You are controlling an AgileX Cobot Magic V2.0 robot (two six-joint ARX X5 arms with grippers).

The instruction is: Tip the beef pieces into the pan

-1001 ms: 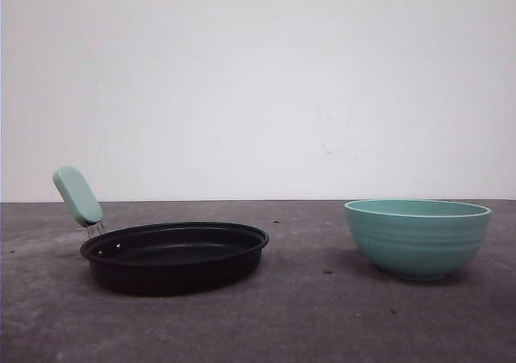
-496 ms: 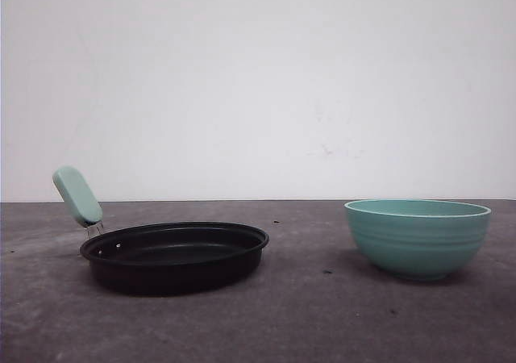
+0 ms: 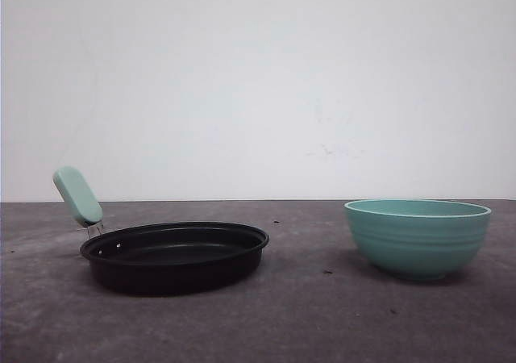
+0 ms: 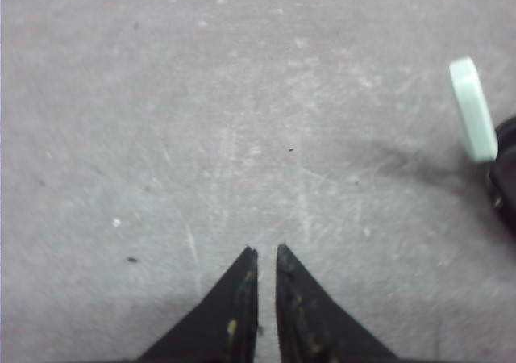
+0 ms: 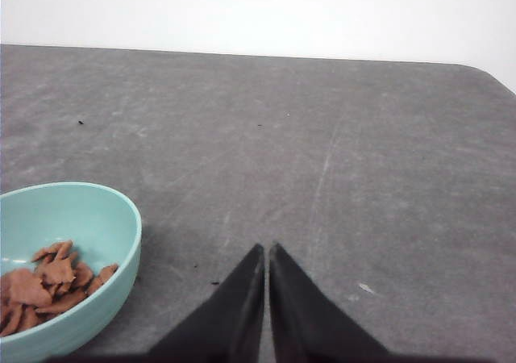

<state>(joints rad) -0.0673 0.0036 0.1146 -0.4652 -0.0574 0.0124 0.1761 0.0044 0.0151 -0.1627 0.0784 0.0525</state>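
Right wrist view: I see my right gripper [image 5: 266,252] closed, empty
Beef pieces [image 5: 44,286]: in teal bowl [image 5: 97,218] beside it
Left gripper [image 4: 263,254]: nearly closed, empty
Pan [image 3: 173,254]: handle [image 4: 473,109] near left gripper

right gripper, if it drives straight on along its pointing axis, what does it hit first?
Most likely bare table. The right gripper, shut, points over open tabletop; the bowl with the beef pieces sits off to one side, apart from that line. Depth is unclear.

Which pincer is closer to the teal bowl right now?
Right. The right pincer sits just beside the teal bowl holding beef pieces; the left pincer is over by the pan handle.
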